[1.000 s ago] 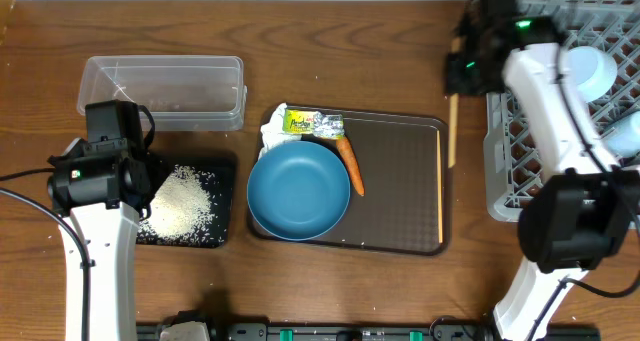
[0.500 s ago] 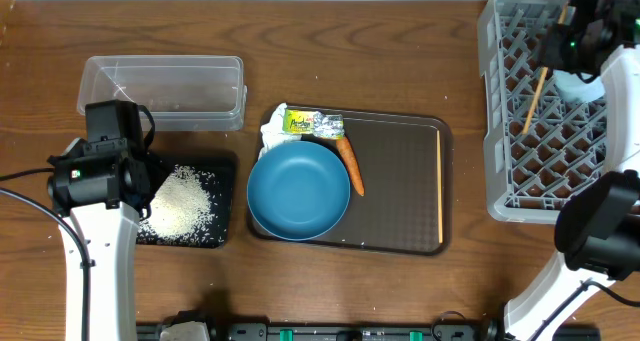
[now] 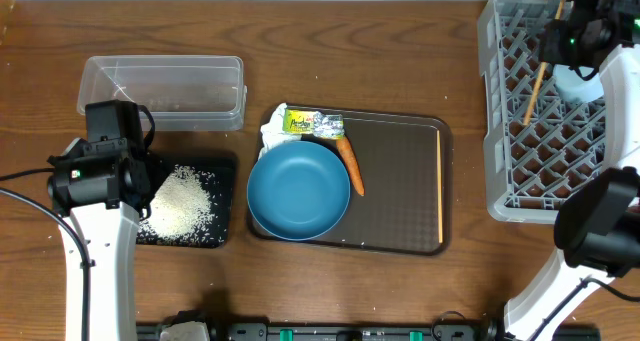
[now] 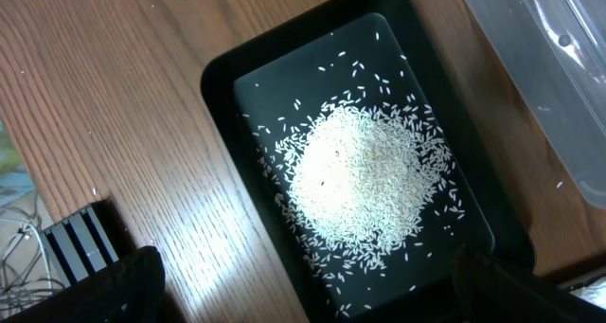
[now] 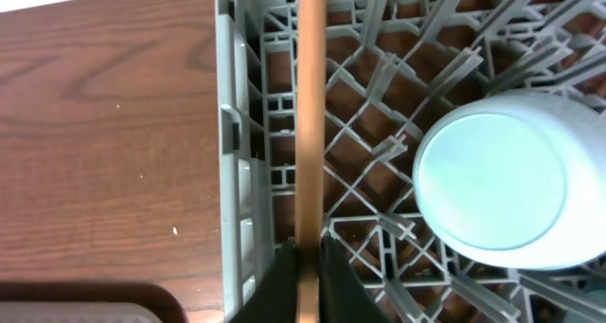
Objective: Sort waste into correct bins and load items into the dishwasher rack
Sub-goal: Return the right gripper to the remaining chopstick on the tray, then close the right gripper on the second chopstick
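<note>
Swinging from the rack's left edge a second ago, the right claw [image 5: 308, 266] now hangs over the far part of the rack [image 3: 500, 111], with hardly any shift in the last half second. Its jaws are narrow and close on one chopstick [image 5: 310, 124], which runs straight out ahead of the claw, tilted over the lattice just inside the rack's left wall. One light-blue bowl [image 5: 502, 190] sits upside down in the rack just to the right of this claw. A second chopstick [image 3: 440, 186] lies well to the claw's left and nearer the robot, along the right edge of the brown tray [image 3: 400, 221], so two chopsticks in all. On that tray, farther left again, are one plate [image 3: 298, 189], one carrot [image 3: 350, 166] touching the plate's right rim, one wrapper [image 3: 312, 124] and one tissue [image 3: 270, 133] at its far corner. The left claw [image 4: 303, 266] is spread wide and empty, hovering right above one black tray [image 4: 222, 77] holding a heap of rice [image 4: 365, 186] with loose grains around it. One clear tub [image 3: 160, 91] stands on the surface just beyond this claw.
</note>
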Robot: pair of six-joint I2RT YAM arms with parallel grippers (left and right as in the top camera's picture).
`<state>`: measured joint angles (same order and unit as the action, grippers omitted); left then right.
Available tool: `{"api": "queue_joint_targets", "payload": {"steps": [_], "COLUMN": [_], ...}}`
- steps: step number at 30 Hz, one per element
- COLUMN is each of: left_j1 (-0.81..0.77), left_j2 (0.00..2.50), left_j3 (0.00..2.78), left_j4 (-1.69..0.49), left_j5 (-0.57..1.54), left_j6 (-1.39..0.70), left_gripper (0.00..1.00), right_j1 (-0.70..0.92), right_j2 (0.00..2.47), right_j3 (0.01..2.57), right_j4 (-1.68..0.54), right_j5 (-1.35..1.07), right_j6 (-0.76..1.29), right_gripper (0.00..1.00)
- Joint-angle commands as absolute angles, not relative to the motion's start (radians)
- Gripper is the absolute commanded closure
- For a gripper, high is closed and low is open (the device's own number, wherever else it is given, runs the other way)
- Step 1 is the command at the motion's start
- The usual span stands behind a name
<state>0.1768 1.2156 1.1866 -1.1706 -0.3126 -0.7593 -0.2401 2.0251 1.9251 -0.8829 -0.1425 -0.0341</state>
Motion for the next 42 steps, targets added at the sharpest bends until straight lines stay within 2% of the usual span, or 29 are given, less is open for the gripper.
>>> {"api": "queue_joint_targets", "payload": {"steps": [1,5,8,15,16,18,21,24,27,29,34,42], "left_j1": [0.183,0.183,0.183,0.183,0.183,0.183,0.183,0.183,0.183,0.183,0.183,0.183], "left_j2": [1.216,1.216,1.216,1.216,1.216,1.216,1.216,1.216,1.216,1.216,1.216,1.216], "left_j3": [1.198,1.198,1.198,1.198,1.198,1.198,1.198,1.198,1.198,1.198,1.198,1.198], "left_j4": [-1.174,-1.174,-1.174,-1.174,-1.174,-1.174,-1.174,-1.174,-1.174,-1.174,-1.174,-1.174], "left_j5": [-0.315,-0.315,-0.315,-0.315,-0.315,-0.315,-0.315,-0.315,-0.315,-0.315,-0.315,-0.315], "left_j6": [-0.764,-0.764,-0.764,-0.764,-0.764,-0.764,-0.764,-0.764,-0.764,-0.765,-0.764,-0.764], "left_gripper": [0.01,0.01,0.01,0.01,0.01,0.01,0.01,0.01,0.01,0.01,0.01,0.01], "right_j1": [-0.206,-0.191,-0.176,-0.145,-0.141,-0.124,-0.101,-0.059,0.004,0.058,0.157,0.235], "right_j2": [2.073,2.073,2.072,2.045,2.034,2.000,1.962,1.951,1.952,1.952,1.953,1.953], "right_j3": [1.941,1.941,1.942,1.986,1.995,2.003,2.003,2.002,1.971,1.929,1.794,1.547], "right_j4": [-0.883,-0.890,-0.899,-1.029,-1.056,-1.140,-1.273,-1.425,-1.485,-1.481,-1.420,-1.200], "right_j5": [-0.163,-0.181,-0.181,-0.215,-0.238,-0.307,-0.367,-0.401,-0.371,-0.313,-0.115,-0.113], "right_j6": [-0.046,-0.046,-0.047,-0.008,0.001,0.003,0.022,0.025,0.025,0.041,0.243,0.299], "right_gripper": [0.82,0.74,0.61,0.57,0.51,0.28,0.21,0.21,0.21,0.01,0.01,0.01]}}
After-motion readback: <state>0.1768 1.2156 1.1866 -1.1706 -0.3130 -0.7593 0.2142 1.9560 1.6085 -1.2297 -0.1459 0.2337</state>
